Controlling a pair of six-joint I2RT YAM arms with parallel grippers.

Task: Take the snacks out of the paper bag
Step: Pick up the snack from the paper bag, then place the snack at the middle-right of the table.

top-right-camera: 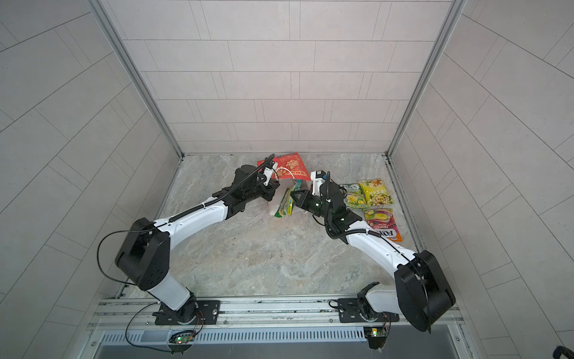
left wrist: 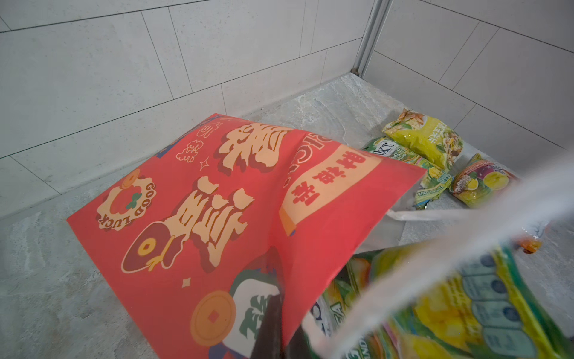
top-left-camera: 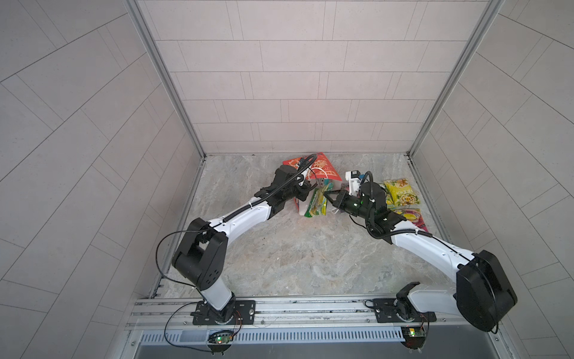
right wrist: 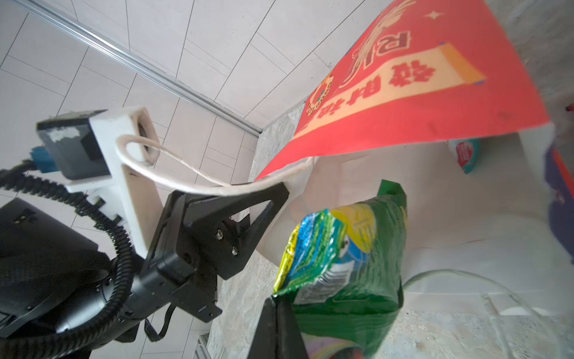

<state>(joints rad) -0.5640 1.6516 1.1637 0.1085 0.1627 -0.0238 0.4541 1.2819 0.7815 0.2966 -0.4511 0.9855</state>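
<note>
Toward the back wall of the grey marble-patterned tabletop (top-left-camera: 279, 248), I find the red paper carrier bag (top-left-camera: 313, 167) with gold characters lying on its side, its white-lined mouth turned toward the two arms. Left gripper (right wrist: 284, 190): the jaws are closed tight on the upper lip of the bag's mouth, just beside the anchor of a white cord handle (right wrist: 186, 174). That lip stands raised off the table, so the mouth gapes. Right gripper (top-left-camera: 325, 194): the jaws are closed on one end of a green glossy flat packet (top-left-camera: 316, 203). The packet sits at the mouth of the bag, between the two grippers and over the white lower lip. I cannot tell whether it touches that lip. Deeper inside, a small teal and red packet (right wrist: 464, 154) lies against the white lining. Clear of the bag, beside the right arm, three packets lie flat on the table. A yellow glossy packet (top-right-camera: 375, 192) touches a green and white packet (top-right-camera: 352, 195) on its bag side. A purple and yellow packet (top-right-camera: 380, 222) lies nearer the arm bases, its edge hidden under the right arm in both top views.
</note>
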